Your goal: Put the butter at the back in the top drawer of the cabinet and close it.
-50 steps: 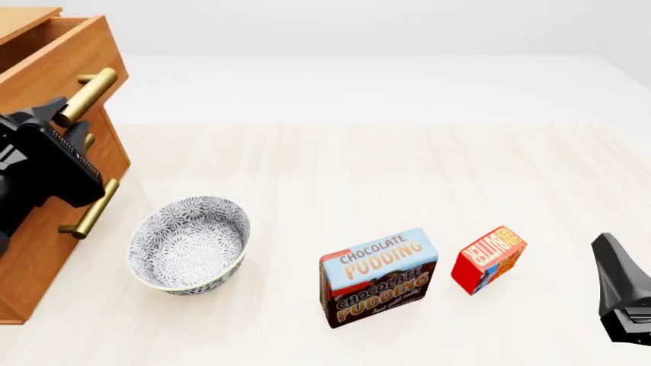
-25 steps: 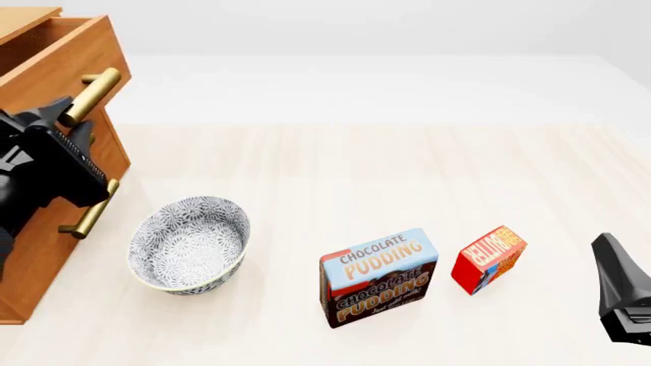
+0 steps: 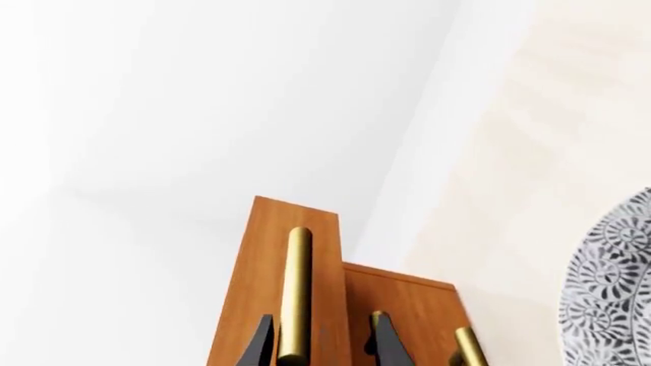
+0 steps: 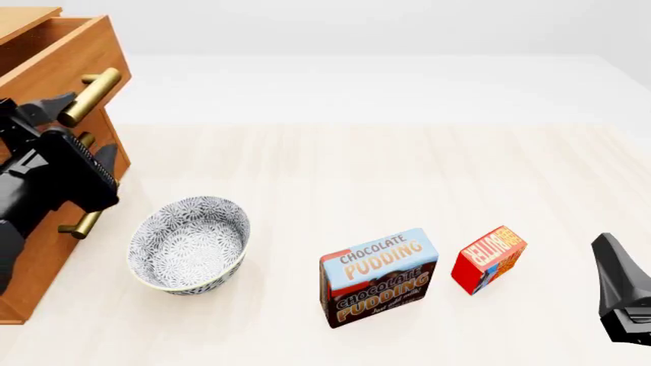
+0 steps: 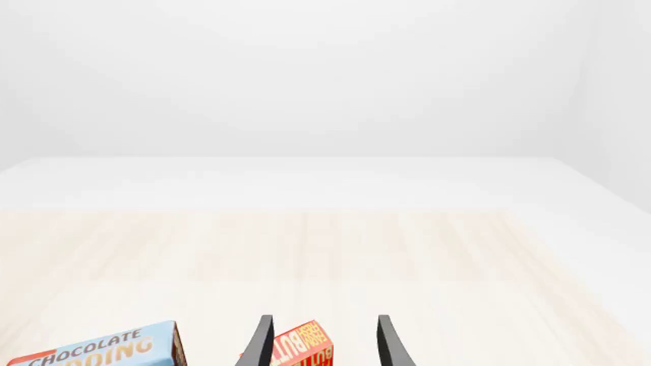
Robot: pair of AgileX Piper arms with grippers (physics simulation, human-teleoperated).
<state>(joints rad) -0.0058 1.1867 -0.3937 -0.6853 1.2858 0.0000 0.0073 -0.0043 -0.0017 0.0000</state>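
Spanning pale wood table [image 4: 407, 168], white backdrop; left tool [image 3: 323, 347] straddling handle [image 3: 296, 290], right tool [image 5: 323, 343] parted.

both arms are matte black, each tool [image 4: 63, 114] [image 5: 323, 347] ending in thin, tapered black fingers.

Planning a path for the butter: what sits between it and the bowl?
The pudding box stands between the butter and the bowl, seen in the front view.

The left gripper [image 3: 317, 347] is raised near the counter's left edge, fingers spread apart. The right gripper [image 5: 323, 345] sits low near the right front corner, fingers likewise parted.
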